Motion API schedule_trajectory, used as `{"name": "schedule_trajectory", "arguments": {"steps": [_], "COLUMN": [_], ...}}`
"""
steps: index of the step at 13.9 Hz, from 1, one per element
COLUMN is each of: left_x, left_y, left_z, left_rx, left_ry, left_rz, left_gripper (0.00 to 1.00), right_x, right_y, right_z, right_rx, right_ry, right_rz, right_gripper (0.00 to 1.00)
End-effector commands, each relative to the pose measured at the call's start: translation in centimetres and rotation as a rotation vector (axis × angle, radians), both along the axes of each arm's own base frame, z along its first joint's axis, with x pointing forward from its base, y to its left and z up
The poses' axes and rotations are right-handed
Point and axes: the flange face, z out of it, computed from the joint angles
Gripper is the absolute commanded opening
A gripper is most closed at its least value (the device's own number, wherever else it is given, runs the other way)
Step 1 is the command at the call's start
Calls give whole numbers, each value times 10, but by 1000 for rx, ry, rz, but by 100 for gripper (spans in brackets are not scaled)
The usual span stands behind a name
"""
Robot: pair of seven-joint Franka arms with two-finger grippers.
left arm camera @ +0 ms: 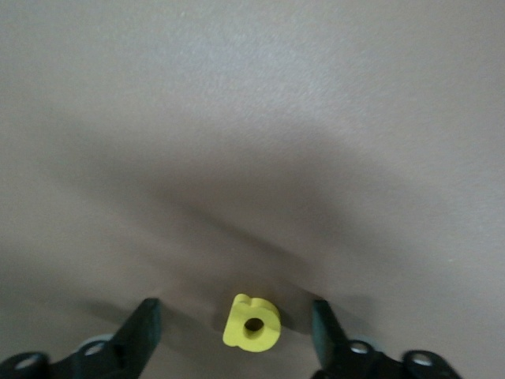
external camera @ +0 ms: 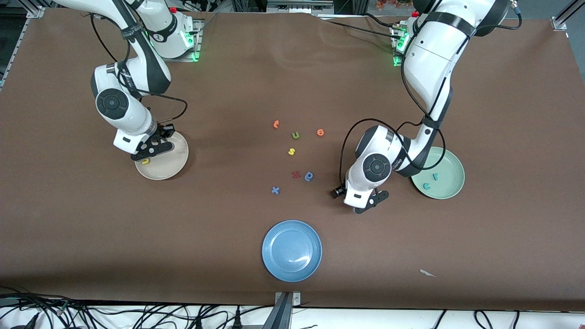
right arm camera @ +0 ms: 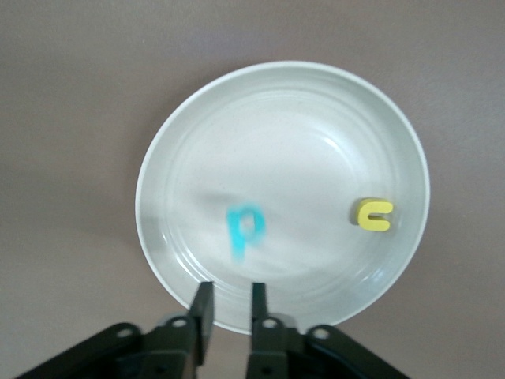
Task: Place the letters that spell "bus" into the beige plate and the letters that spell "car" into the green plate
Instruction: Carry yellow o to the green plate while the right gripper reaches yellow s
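Currently the step in hand is the last letter of "car": the yellow "a" [left arm camera: 252, 324] lies flat on the bare table between the fingers of my left gripper [left arm camera: 235, 309], which stand wide on either side of it and touch nothing. That gripper is low over the table near the green plate [external camera: 458, 183], not over it. In that plate the teal "c" [external camera: 427, 186] and the teal "r" [external camera: 436, 174] lie close together.

At the right arm's end of the table, my right gripper [right arm camera: 227, 304] hangs over the rim of the beige plate [right arm camera: 276, 68] with its fingers only narrowly parted and nothing between them. The yellow "u" [right arm camera: 372, 214] lies in that plate. The teal "b" [right arm camera: 245, 230] shows smeared over the plate's floor; whether it lies at rest I cannot tell.

The yellow "s" [external camera: 291, 151] is on the open table among the spare letters, just nearer the front camera than the olive "u" [external camera: 296, 135].

Judgement: "car" lacks only the "a", and "bus" lacks only the "s". The left gripper's next move calls for a square close on so small a piece, then a lift and a carry over the green plate
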Motion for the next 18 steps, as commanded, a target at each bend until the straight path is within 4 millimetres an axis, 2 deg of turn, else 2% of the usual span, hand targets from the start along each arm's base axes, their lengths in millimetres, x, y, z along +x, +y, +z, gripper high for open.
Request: {"name": "schedule_trajectory", "arguments": {"steps": [1,3,4,6,9,11,12,13,15,17,18], "left_x": [7,7,7,8,13,23,33,39,44,48,48], "left_y": [-2,-2,-2,-1,7,19,34,47,70,101,120], "left_z": [-3,-2,-2,-2,4,27,43,60,89,120,129], "left_rx": [25,25,25,25,22,13,8,3,2,5,9], "left_ry": [-14,-15,-15,-15,-20,-45,-62,-64,-43,-22,9], "left_rz": [7,7,7,8,21,31,51,63,21,-21,-49], "left_gripper": [60,46,42,27,12,11,11,11,11,11,11], "right_x": [-3,-3,0,-1,-6,-6,-10,-14,-27,-30,-28], "right_y": [0,10,23,50,115,166,195,226,274,309,323], "right_z": [13,18,24,31,41,41,40,36,18,8,2], "right_rx": [13,57,91,119,129,146,159,180,214,229,221], "right_ry": [-27,-28,-35,-41,-84,-94,-102,-117,-118,-127,-142], "right_rz": [2,-41,-55,-86,-152,-229,-258,-289,-332,-378,-396], "right_gripper": [99,99,99,99,99,99,99,99,99,99,99]}}
